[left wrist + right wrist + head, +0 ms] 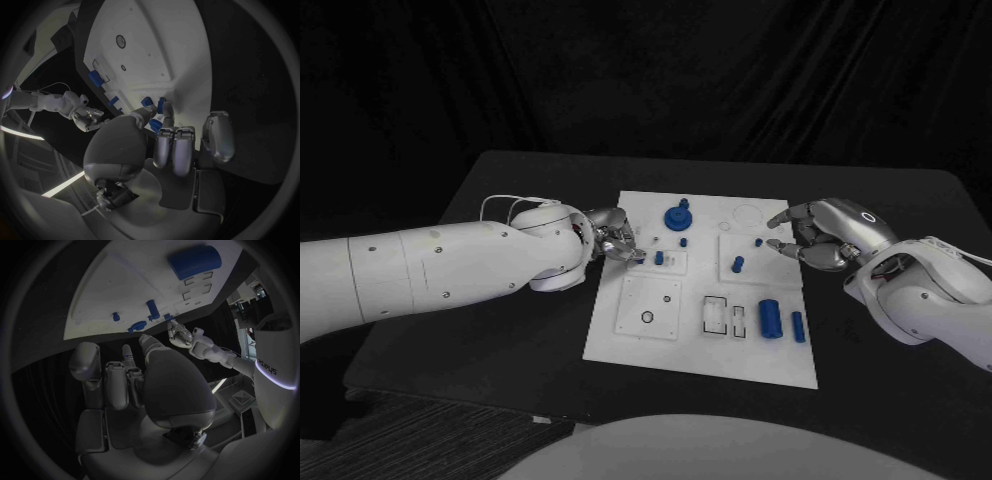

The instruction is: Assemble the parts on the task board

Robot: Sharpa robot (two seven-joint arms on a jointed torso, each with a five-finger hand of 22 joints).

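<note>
Here the flat white rectangular task board (711,340) lies mid-bench, long axis running away from the robot. A smooth blue cylinder (770,317) lies along it, near the right edge. The left hand (615,238) pinches a small blue part (659,258); the right hand (816,232) hovers, fingers curled, empty.

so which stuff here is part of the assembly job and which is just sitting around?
Job:
- task board
- large blue cylinder
- blue knob part
- small blue piece at the left robot hand
- small blue pegs
- right robot hand, over the board's right edge

Not job:
- black table
- black curtain
</note>
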